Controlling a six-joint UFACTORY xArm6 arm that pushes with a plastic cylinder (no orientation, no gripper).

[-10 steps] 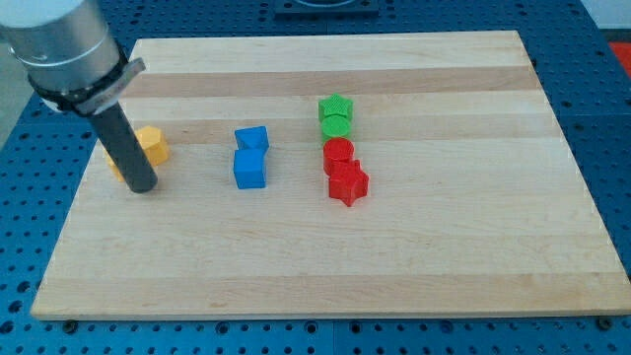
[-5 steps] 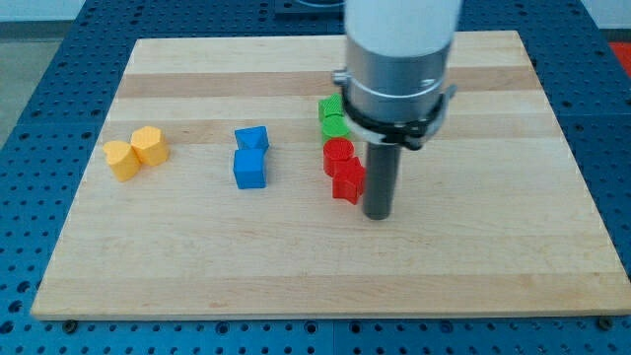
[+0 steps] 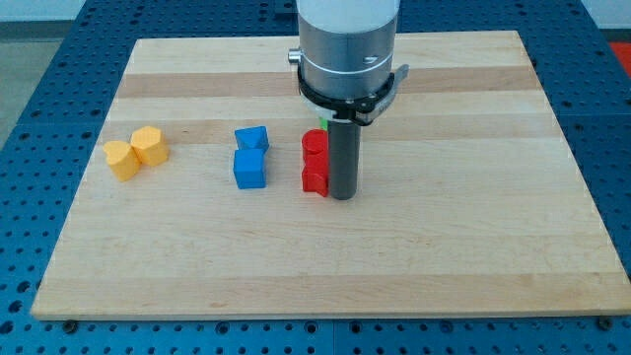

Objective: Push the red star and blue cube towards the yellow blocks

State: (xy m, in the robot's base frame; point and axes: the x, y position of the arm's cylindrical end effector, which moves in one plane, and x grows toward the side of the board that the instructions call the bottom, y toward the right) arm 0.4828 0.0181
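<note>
Mid-board, my tip [image 3: 342,194] has shoved the red star [image 3: 315,179] left toward the blue cube [image 3: 249,170] (no jaws, rod only); yellow blocks [image 3: 137,152] still far.

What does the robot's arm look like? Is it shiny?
The arm is a fat, smooth, light grey cylinder with a soft sheen. A black ring with small side tabs clamps round its lower end. Below that hangs a straight dark grey rod, plain and round, ending at my tip. No cables, stickers or writing show. There is no hand.
</note>
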